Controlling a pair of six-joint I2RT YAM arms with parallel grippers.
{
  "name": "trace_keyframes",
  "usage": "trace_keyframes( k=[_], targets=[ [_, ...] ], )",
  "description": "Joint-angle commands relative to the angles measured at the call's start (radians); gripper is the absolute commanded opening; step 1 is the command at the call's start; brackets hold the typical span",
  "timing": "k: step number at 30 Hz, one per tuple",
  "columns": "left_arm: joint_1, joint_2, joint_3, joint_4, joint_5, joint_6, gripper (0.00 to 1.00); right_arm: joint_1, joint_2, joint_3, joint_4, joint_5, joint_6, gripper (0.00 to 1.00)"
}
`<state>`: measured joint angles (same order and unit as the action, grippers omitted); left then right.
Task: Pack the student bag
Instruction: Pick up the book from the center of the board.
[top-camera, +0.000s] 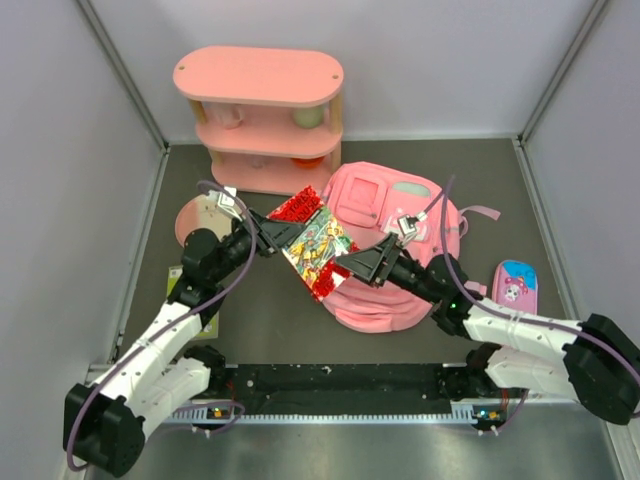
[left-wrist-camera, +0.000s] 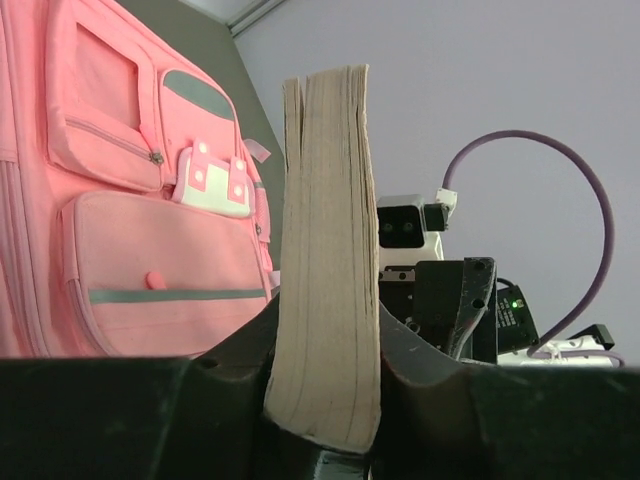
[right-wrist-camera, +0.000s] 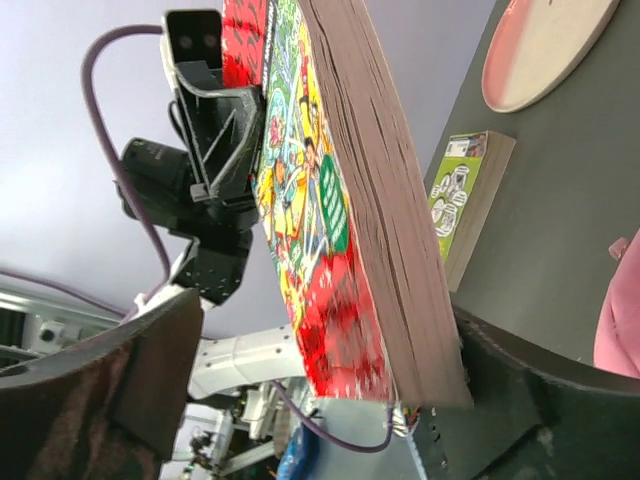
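Tabletop (top-camera: 270, 325) bears shelf (top-camera: 258, 120), plate (top-camera: 193, 220), bag (top-camera: 385, 200); book (top-camera: 318, 245) held above.

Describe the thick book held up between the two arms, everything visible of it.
The book is a thick closed paperback with a glossy red, green and yellow cartoon cover and yellowed page edges. It hangs tilted in the air by the pink backpack. The left claw clamps it, a finger on each face; the right claw stands open around its other end, one finger clear of the cover.
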<state>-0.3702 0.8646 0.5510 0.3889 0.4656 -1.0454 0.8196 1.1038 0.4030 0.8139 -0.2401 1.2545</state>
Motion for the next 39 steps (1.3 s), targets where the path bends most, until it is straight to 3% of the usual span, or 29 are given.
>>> trace_keyframes(
  k=[1, 7, 15, 21, 24, 27, 29, 31, 32, 33, 34, 36, 37, 38, 39],
  targets=[
    [-0.001, -0.055, -0.029, 0.134, -0.05, -0.034, 0.0, 0.006, -0.079, -0.079, 0.085, 0.077, 0.02, 0.89],
    [-0.001, -0.01, -0.048, 0.275, -0.067, -0.128, 0.0, 0.13, -0.026, -0.078, 0.103, 0.195, 0.029, 0.92],
    [-0.001, 0.036, -0.051, 0.338, -0.01, -0.174, 0.0, 0.136, 0.165, -0.018, 0.402, 0.182, 0.054, 0.92],
    [-0.001, -0.001, -0.079, 0.311, -0.022, -0.168, 0.0, 0.136, 0.179, -0.02, 0.473, 0.237, 0.037, 0.77],
    [-0.001, -0.007, -0.085, 0.303, -0.031, -0.165, 0.0, 0.132, 0.148, -0.026, 0.435, 0.268, 0.031, 0.67],
    [-0.001, 0.004, -0.086, 0.315, -0.025, -0.169, 0.0, 0.13, 0.145, -0.018, 0.419, 0.251, 0.023, 0.39],
    [-0.001, 0.013, -0.083, 0.317, -0.018, -0.168, 0.0, 0.131, 0.145, -0.018, 0.433, 0.245, 0.023, 0.13],
    [-0.001, 0.023, -0.074, 0.282, -0.002, -0.141, 0.01, 0.128, 0.125, -0.03, 0.429, 0.252, 0.019, 0.0],
    [-0.001, 0.027, -0.048, 0.24, 0.019, -0.115, 0.12, 0.124, 0.107, -0.035, 0.392, 0.258, 0.0, 0.0],
    [-0.001, 0.027, -0.031, 0.191, 0.03, -0.081, 0.3, 0.122, 0.084, -0.052, 0.364, 0.271, -0.015, 0.0],
    [-0.001, 0.024, -0.011, 0.045, 0.036, 0.005, 0.6, 0.118, 0.001, -0.061, 0.313, 0.312, -0.035, 0.0],
    [-0.003, 0.013, 0.053, -0.139, 0.012, 0.106, 0.77, 0.107, -0.12, -0.064, 0.042, 0.366, -0.099, 0.0],
    [-0.004, 0.004, 0.073, -0.221, -0.01, 0.204, 0.83, 0.107, -0.256, -0.052, -0.089, 0.457, -0.13, 0.0],
    [-0.004, 0.001, 0.104, -0.38, -0.04, 0.246, 0.98, 0.107, -0.331, -0.032, -0.228, 0.511, -0.18, 0.0],
    [-0.003, 0.004, 0.118, -0.456, -0.101, 0.283, 0.99, 0.107, -0.393, 0.023, -0.529, 0.563, -0.211, 0.0]
  ],
)
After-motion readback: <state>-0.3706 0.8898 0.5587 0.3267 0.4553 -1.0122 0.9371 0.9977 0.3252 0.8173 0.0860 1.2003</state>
